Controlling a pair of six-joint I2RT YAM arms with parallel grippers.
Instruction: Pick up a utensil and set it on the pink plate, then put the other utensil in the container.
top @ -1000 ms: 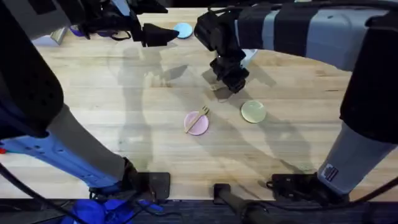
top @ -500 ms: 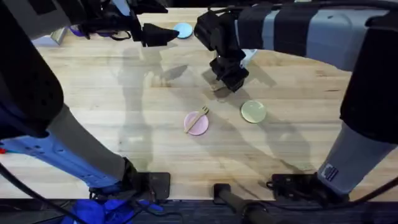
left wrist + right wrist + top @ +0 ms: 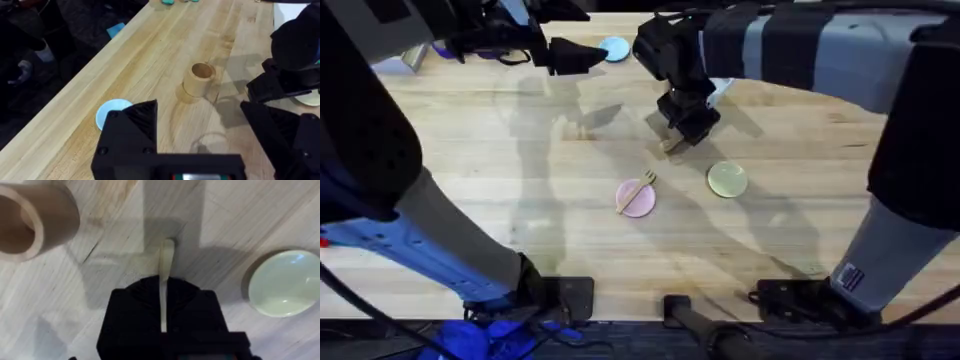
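Right pincer point(image 3: 162, 325) pinches the wooden spoon point(image 3: 165, 270) mid-handle: probably light, stiff, smooth; cardboard cup point(image 3: 30, 220) lies just beside it.

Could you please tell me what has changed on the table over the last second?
Very little. The right gripper, shut on the spoon, has closed slightly further near the container. The fork still lies on the pink plate, the green dish and blue disc have not moved, and the left gripper keeps hovering, open.
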